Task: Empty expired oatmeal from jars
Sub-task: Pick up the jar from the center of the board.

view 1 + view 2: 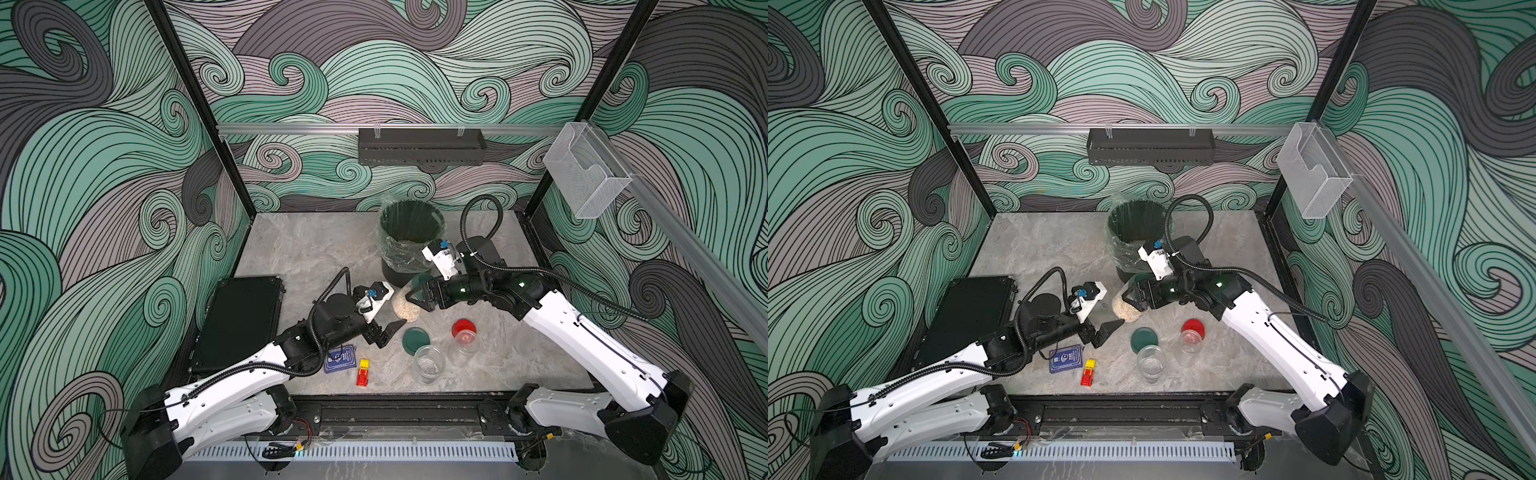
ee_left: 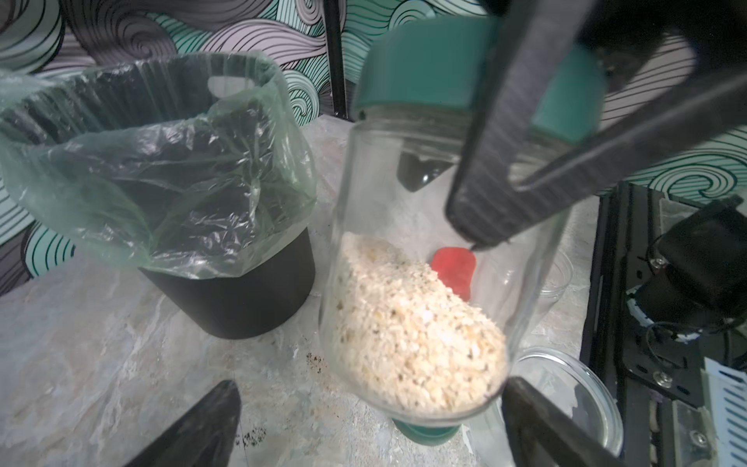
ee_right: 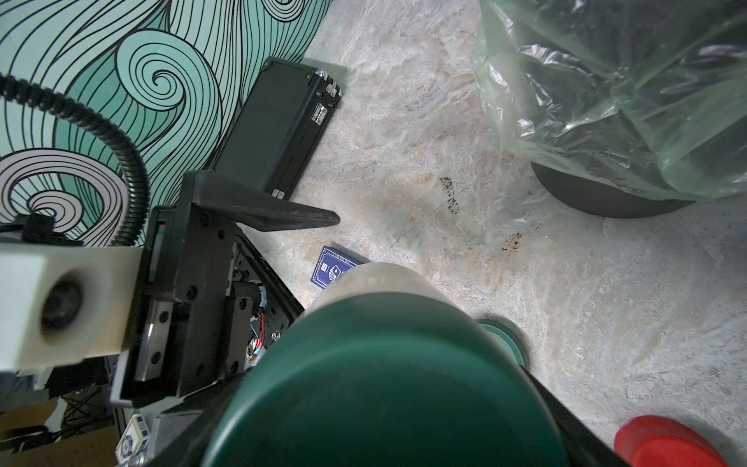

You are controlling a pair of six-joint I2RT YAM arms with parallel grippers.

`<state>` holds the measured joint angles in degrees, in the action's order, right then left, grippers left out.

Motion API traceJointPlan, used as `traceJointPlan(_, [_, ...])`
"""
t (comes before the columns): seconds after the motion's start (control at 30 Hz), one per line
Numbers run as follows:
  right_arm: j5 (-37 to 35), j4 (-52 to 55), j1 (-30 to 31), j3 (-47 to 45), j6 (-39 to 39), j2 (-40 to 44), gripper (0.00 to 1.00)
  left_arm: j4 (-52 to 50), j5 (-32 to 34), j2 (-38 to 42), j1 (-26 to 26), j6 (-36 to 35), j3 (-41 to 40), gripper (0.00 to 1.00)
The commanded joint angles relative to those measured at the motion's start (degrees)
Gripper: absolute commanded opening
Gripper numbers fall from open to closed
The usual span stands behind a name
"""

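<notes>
The grey marbled table [image 1: 316, 257] fills the middle of both top views. The black lined bin [image 1: 384, 239] stands at its upper middle, and a black case [image 1: 241, 320] lies along its left edge. My right claw [image 1: 419, 294] is clamped on the green-lidded jar [image 1: 405, 307] just below the bin, gripping at the end with the green lid [image 1: 420, 279]. The jar is tilted with its lid toward the bin, and the oatmeal [image 2: 412, 323] lies heaped in its base end. My left claw [image 1: 386, 333] is spread wide and empty, its tips just beside that base. In the lower middle stand 2 more jars: an open jar [image 1: 429, 365] and, apart to its right, a red-lidded jar [image 1: 463, 347]. A loose lid [image 1: 415, 339], dark green, lies flat just above the open jar. Lower left of these lie a blue card box [image 1: 340, 359] and 1 small red-and-yellow toy [image 1: 363, 372].
</notes>
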<state>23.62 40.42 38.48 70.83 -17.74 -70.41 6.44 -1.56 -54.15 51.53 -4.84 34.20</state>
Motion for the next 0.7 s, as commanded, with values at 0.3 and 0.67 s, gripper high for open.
traceJointPlan(0.3, [11.16,-8.14,0.7,0.79,-6.04,1.28,0.56,12.49,-1.0,0.15,1.1,-8.25,-2.39,0.98])
traceJointPlan(0.67, [10.27,-9.96,4.35,2.27,-8.67,-0.12,0.55,14.71,1.2,1.79,1.11,-7.21,-2.85,0.99])
